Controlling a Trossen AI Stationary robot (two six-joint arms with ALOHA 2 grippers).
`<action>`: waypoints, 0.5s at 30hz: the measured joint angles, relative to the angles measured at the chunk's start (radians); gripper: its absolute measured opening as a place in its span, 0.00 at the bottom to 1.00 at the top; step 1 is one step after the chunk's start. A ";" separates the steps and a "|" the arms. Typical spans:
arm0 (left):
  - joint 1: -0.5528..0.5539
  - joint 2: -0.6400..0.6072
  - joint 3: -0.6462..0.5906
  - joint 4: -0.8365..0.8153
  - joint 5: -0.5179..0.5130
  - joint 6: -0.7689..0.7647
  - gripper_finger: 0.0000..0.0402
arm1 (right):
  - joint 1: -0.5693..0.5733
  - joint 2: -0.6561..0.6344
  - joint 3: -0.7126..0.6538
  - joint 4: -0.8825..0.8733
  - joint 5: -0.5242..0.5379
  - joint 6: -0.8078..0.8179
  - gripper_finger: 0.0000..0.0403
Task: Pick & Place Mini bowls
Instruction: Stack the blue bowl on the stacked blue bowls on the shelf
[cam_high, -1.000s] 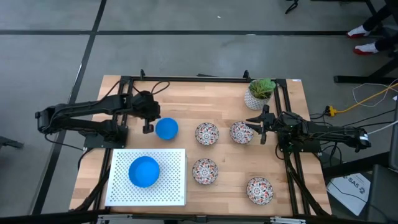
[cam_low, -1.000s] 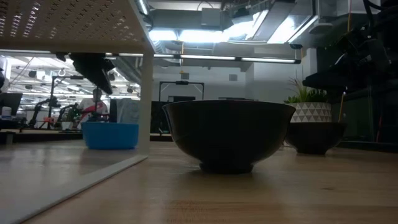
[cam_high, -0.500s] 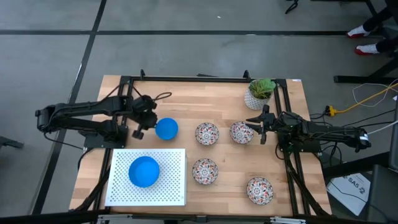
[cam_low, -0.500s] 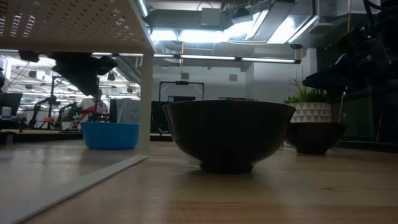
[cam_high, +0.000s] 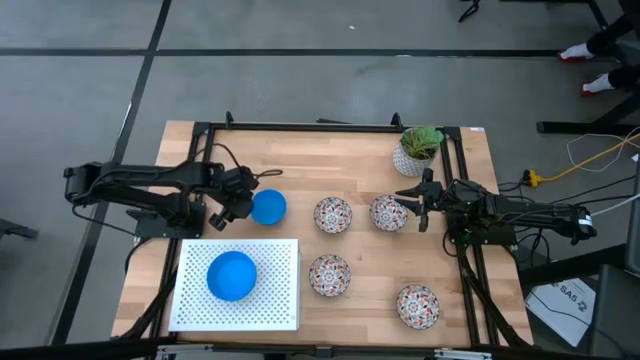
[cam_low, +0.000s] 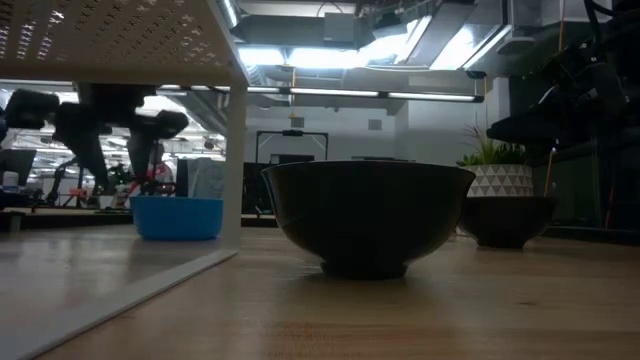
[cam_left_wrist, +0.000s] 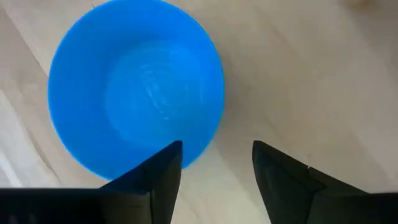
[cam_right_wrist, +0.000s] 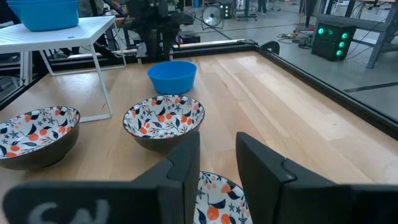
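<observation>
Left claw (cam_high: 228, 211) has come down w/ fingers apart, now just beside the loose blue bowl (cam_high: 268, 206), probably lining up on its rim. Right claw (cam_high: 421, 203), slightly apart, waits near floral bowl (cam_high: 388, 212).

Grey floor (cam_high: 330, 90), black tape lines; ceiling strip lights (cam_low: 330, 93); green-lit equipment (cam_right_wrist: 328, 30).

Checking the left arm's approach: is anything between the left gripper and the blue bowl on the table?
No. In the left wrist view the left gripper hangs open over the blue bowl, one finger over its rim, nothing in between.
</observation>
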 joint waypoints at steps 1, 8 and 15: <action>-0.007 0.010 -0.003 0.015 -0.013 0.011 0.47 | 0.000 0.000 0.000 0.000 0.000 0.000 0.26; -0.035 0.067 -0.032 0.159 -0.094 0.021 0.46 | 0.000 0.000 0.000 0.000 0.000 0.000 0.26; -0.051 0.121 -0.045 0.169 -0.094 0.020 0.43 | 0.000 0.000 0.000 0.000 0.000 0.000 0.26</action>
